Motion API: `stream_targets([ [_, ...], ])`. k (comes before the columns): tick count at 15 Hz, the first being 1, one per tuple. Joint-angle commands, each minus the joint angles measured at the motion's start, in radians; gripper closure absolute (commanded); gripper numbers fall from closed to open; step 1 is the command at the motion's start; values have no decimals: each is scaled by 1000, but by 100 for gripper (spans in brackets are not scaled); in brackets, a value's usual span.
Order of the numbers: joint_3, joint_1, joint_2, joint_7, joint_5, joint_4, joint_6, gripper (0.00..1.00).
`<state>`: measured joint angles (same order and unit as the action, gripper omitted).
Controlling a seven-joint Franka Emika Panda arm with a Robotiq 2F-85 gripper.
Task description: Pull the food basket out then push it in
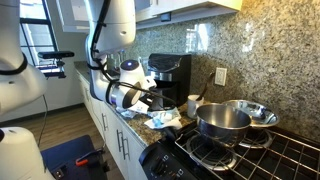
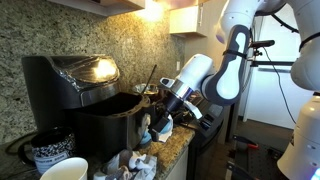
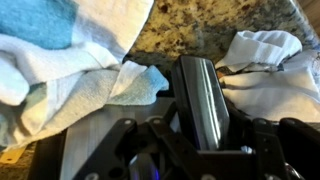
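Observation:
The black boxy appliance (image 2: 70,80) stands on the granite counter against the wall. Its dark food basket (image 2: 108,118) sticks out of the front toward the counter edge. It also shows in an exterior view (image 1: 172,80). My gripper (image 2: 158,110) is at the basket's front, also seen in an exterior view (image 1: 148,98). In the wrist view the basket's glossy dark handle (image 3: 200,95) runs between my fingers (image 3: 198,135), which are shut on it.
White and blue cloths (image 3: 60,60) lie on the counter below the handle, also in an exterior view (image 2: 132,160). A white cup (image 2: 65,170) and a patterned mug (image 2: 45,150) stand near it. Steel pots (image 1: 225,120) sit on the stove (image 1: 270,160).

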<state>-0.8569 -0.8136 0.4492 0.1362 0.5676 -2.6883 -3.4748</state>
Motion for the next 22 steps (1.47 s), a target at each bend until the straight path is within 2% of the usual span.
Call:
stream_targets([
  [1, 28, -7, -31, -22, -30, -57, 51, 85],
  [2, 56, 28, -65, -10, -61, -55, 37, 85],
  [7, 78, 70, -12, 35, -38, -3, 42, 85],
  [22, 204, 267, 73, 70, -43, 132, -3, 85],
])
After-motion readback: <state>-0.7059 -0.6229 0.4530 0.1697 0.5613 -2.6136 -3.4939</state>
